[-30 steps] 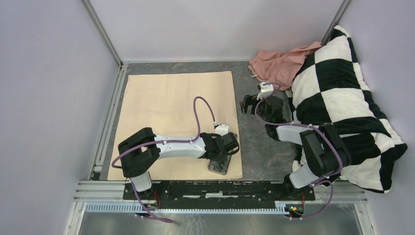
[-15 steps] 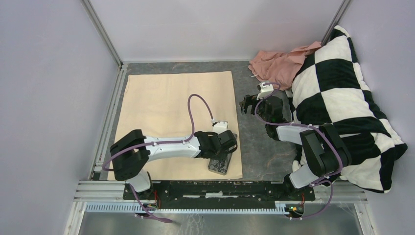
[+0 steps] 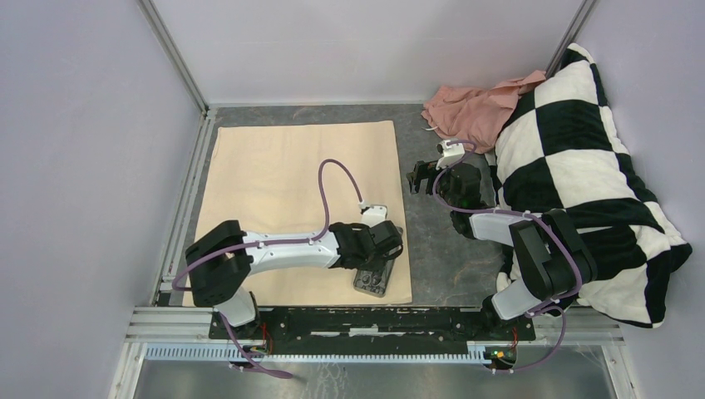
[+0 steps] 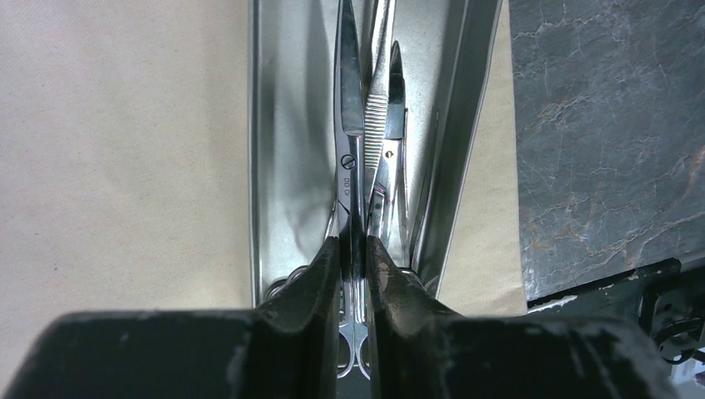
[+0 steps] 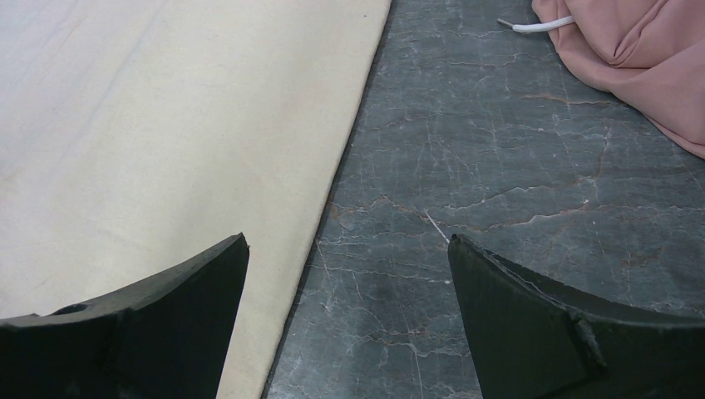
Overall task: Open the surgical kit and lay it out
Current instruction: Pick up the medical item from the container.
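My left gripper is clamped on the slim silver steel scissors, its black fingers pressing either side of the shanks just behind the pivot screw. Over the last second the jaws have drawn in only a touch, and the left arm's elbow has swung back toward its base while the wrist has stayed over the same spot; I read that as the grasp holding, with the lift just begun.

The scissors lie lengthwise in the small rectangular steel tray. A second silver instrument with a ribbed jaw lies against them on the side nearer the tray's right wall, so it may drag along as I pull.

The tray has not moved; it sits on the beige cloth wrap, which is already spread flat and stretches far away from the tray on its left. The grey marbled table top begins just past the tray's right wall.

My right gripper hangs unchanged beyond the tray over the cloth's edge, fingers wide apart and holding nothing; the pink crumpled cloth lies farther off still.

So the wrap is open, and laying the instruments out is the step in hand.
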Motion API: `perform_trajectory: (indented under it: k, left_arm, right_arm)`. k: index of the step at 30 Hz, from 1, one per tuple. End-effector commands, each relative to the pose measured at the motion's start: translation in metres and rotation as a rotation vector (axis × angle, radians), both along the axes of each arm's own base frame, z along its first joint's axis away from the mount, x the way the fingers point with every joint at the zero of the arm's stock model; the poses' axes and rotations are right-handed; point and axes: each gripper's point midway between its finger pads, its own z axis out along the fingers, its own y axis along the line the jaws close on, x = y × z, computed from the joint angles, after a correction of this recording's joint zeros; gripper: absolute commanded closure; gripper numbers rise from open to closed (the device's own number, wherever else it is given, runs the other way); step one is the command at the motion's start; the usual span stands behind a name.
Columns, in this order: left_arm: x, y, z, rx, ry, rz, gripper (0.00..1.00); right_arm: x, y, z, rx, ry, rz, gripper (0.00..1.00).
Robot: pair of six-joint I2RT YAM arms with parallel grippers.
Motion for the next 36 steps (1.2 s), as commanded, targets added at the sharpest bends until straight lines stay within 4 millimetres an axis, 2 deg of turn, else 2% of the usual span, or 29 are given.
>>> perform_trajectory:
  k: [1, 12, 21, 26, 30, 36]
  left_arm:
    - [0.009, -0.018, 0.004, -0.025, -0.028, -0.051, 0.97]
    - [0.009, -0.018, -0.016, 0.01, 0.02, -0.069, 0.83]
    - [0.008, -0.018, -0.014, -0.003, 0.023, -0.071, 0.71]
    - [0.008, -0.018, -0.013, -0.005, 0.019, -0.07, 0.7]
    - [0.007, -0.017, -0.015, -0.002, 0.021, -0.07, 0.79]
    - [0.009, -0.015, -0.006, -0.016, 0.004, -0.062, 0.83]
  right_arm:
    - [0.011, 0.003, 0.019, 0.023, -0.056, 0.005, 0.02]
    - [0.011, 0.004, 0.02, 0.023, -0.057, 0.005, 0.03]
    - [0.011, 0.005, 0.018, 0.026, -0.053, 0.011, 0.03]
    - [0.012, 0.006, 0.018, 0.028, -0.052, 0.014, 0.02]
    - [0.012, 0.006, 0.018, 0.028, -0.05, 0.014, 0.03]
    - [0.012, 0.007, 0.018, 0.029, -0.051, 0.018, 0.03]
